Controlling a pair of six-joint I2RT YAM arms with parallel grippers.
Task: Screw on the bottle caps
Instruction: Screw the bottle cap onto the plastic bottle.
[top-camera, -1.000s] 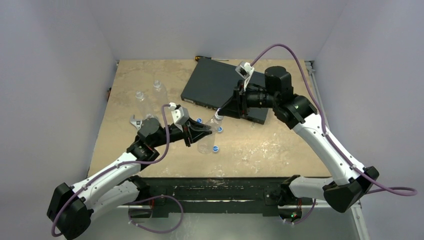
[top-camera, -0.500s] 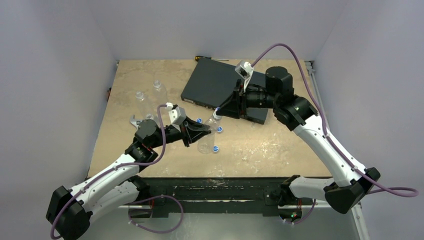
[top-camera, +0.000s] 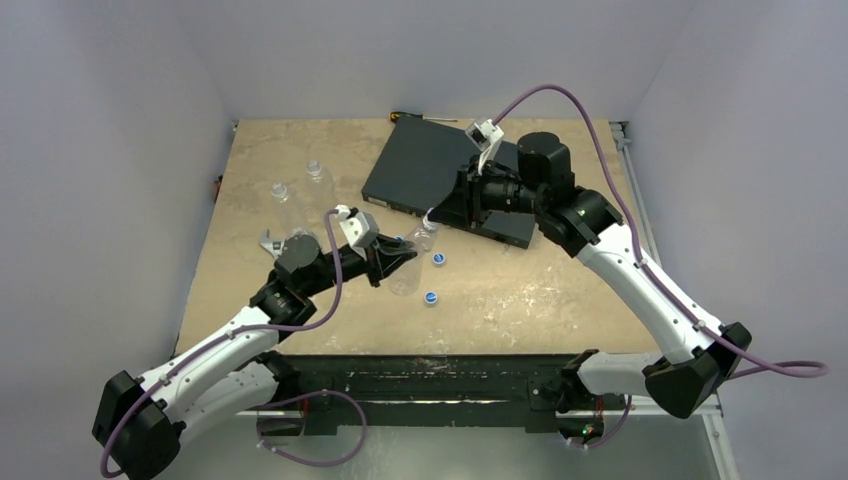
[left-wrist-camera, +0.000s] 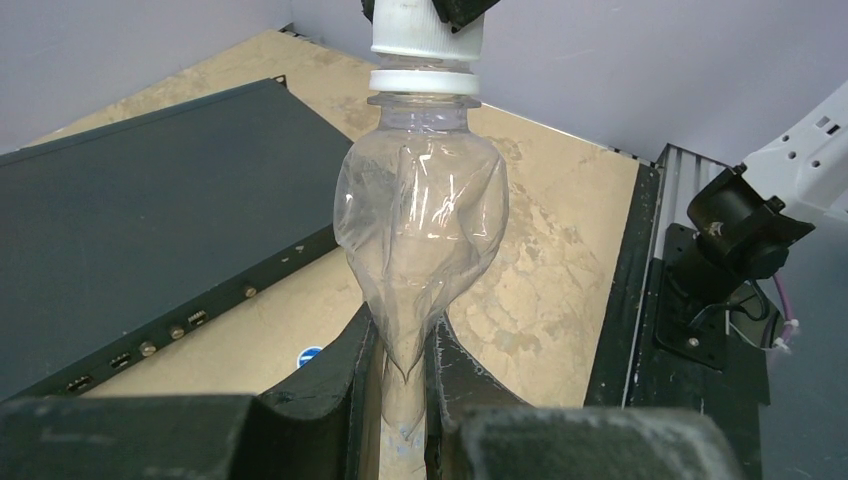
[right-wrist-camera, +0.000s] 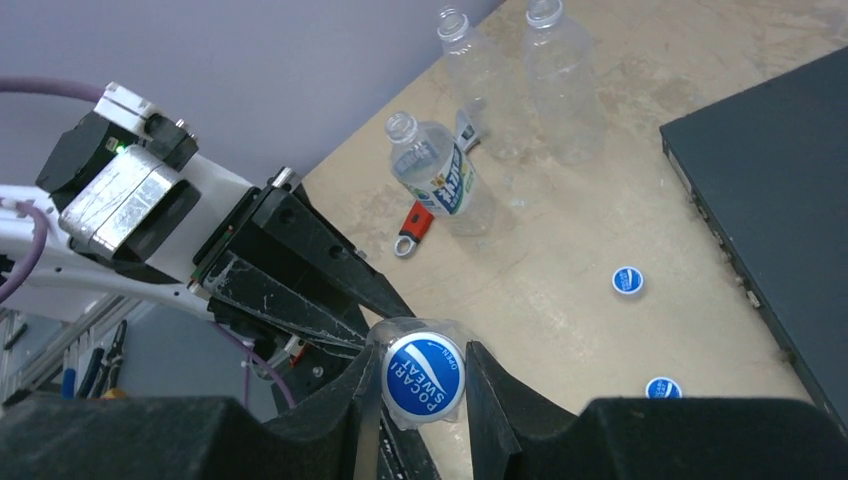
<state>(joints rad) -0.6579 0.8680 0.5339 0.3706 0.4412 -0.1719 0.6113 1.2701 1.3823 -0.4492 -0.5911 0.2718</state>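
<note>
While the held bottle (left-wrist-camera: 420, 220) is suspended above the middle of the table (top-camera: 560, 290), just near of the black box (top-camera: 425, 170), it is gripped by both grippers. The left gripper (left-wrist-camera: 403, 345) is clamped on the middle of the bottle, and the clear wall is pinched inward between the fingers (left-wrist-camera: 355, 360). The right gripper (right-wrist-camera: 420, 385) is clenched around the blue cap (right-wrist-camera: 424, 372), which is set on the neck. A white collar ring (left-wrist-camera: 420, 80) is seen directly under the cap in the left wrist view. Two loose caps (right-wrist-camera: 627, 281) lie on the table near the box edge, apart from each other. Three uncapped bottles (right-wrist-camera: 560, 70) are located at the far left of the table. One of them is labelled, and a red-handled wrench (right-wrist-camera: 412, 228) lies just beside it.
</note>
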